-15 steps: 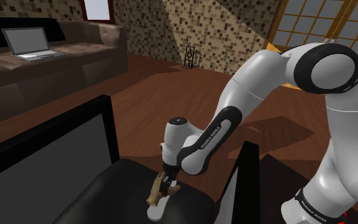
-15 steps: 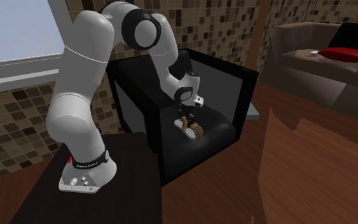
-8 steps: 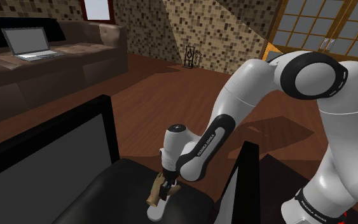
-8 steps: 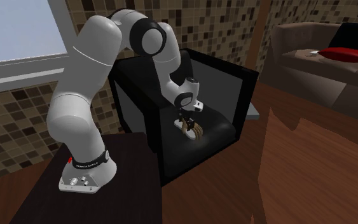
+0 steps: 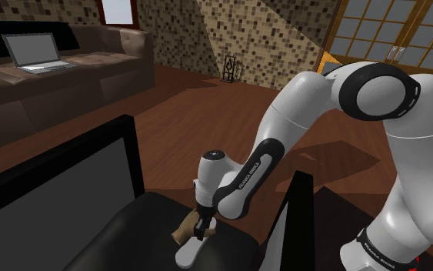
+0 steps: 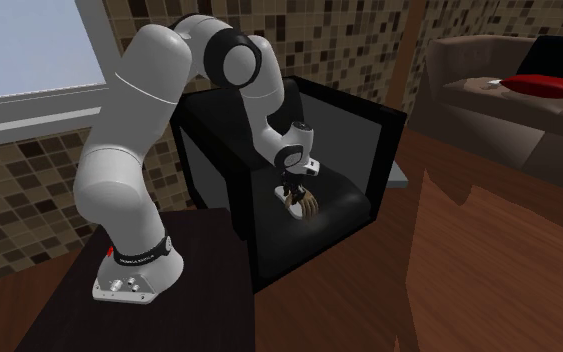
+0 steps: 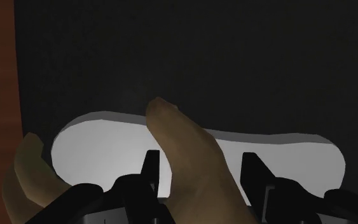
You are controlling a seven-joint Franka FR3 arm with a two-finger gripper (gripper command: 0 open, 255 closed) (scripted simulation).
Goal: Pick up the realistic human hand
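We find the gripper (image 7: 202,167) low over the black armchair's seat, fingers spread astride the human hand (image 7: 184,143) on its white base (image 7: 95,146). Grasp step; we judge firm closing comes next.

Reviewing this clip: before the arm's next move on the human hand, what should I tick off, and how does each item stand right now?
1. Gripper lined up on the human hand: ok, a tan digit sits between the two fingers.
2. Fingers clasping that digit: not ok, white shows between it and one finger.
3. Gripper down at the hand's level: ok in the shoulder view.
4. Hand lying on its white base: ok.
5. Arm's margin from the black side panel: cannot tell.
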